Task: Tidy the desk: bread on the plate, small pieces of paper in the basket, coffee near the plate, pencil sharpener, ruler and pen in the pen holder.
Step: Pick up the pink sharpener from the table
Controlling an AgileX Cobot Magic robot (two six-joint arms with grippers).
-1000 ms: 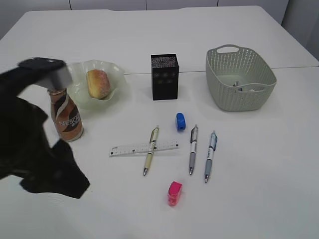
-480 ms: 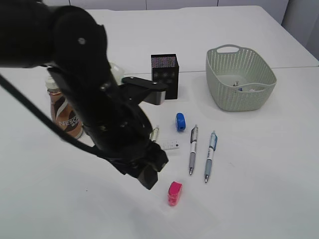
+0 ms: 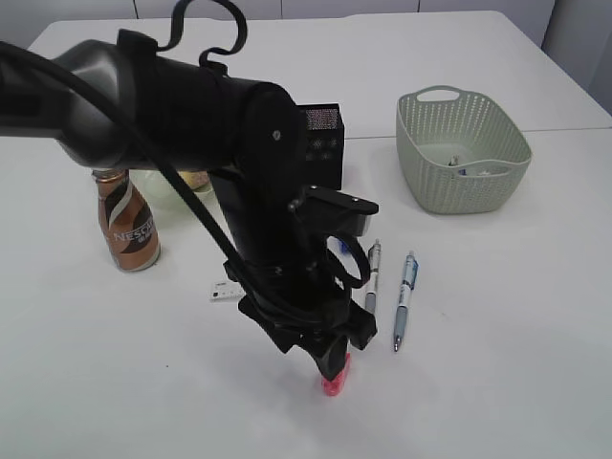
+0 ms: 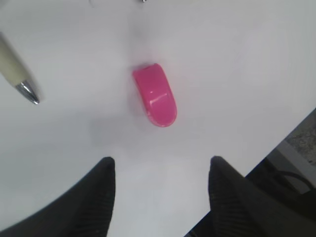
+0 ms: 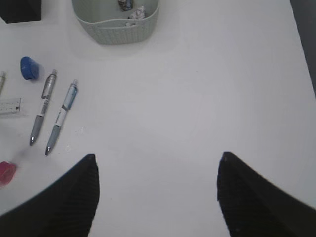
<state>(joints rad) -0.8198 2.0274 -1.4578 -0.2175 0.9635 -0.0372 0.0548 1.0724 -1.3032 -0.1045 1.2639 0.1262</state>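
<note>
My left gripper (image 3: 331, 367) is open and hangs just above the pink pencil sharpener (image 3: 334, 384). In the left wrist view the sharpener (image 4: 155, 94) lies ahead of the open fingers (image 4: 160, 165), with a beige pen's tip (image 4: 19, 78) at the left. The left arm hides the ruler except for its end (image 3: 224, 291), the beige pen and most of the blue sharpener. Two grey pens (image 3: 371, 279) (image 3: 404, 296) lie to the right. The coffee bottle (image 3: 126, 225) stands by the plate (image 3: 153, 187). The black pen holder (image 3: 326, 130) is partly hidden. My right gripper (image 5: 158, 163) is open and empty over bare table.
The green basket (image 3: 461, 143) stands at the back right with small paper pieces (image 5: 131, 7) inside. The right wrist view also shows the blue sharpener (image 5: 29, 67), both grey pens (image 5: 43, 106) (image 5: 62, 114) and the ruler's end (image 5: 9, 106). The table's front edge is close behind the left gripper.
The left arm has swung from the left side by the coffee bottle across to the middle and come down over the pink sharpener. Nothing on the table has moved.
</note>
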